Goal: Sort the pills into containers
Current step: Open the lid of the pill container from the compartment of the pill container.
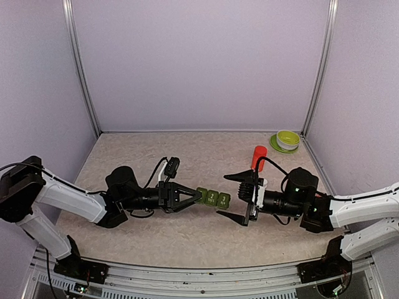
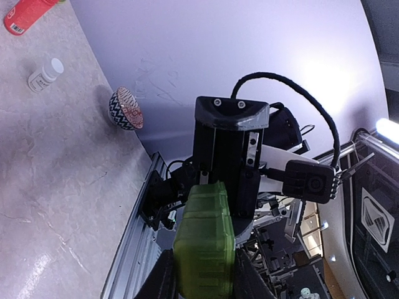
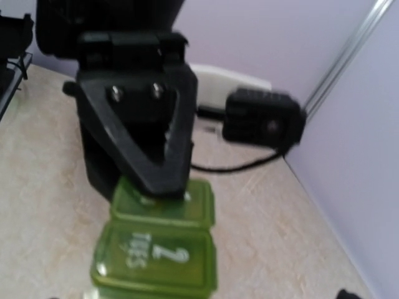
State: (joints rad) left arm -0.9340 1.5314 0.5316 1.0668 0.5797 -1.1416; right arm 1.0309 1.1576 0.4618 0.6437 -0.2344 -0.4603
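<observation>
Mid-table, between the arms: left gripper (image 1: 197, 195) pinches one end of the containers (image 1: 213, 198), strip held level, lids up. Right gripper (image 1: 222, 195) spread wide, fingers either side of the strip's free end. Red-orange bottle (image 1: 258, 156) stands behind.

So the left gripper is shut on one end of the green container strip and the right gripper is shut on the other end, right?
Not quite. The left gripper is shut on one end of the containers, but the right gripper is open: the top external view shows its fingers spread wide around the other end, not closed on it.
</observation>
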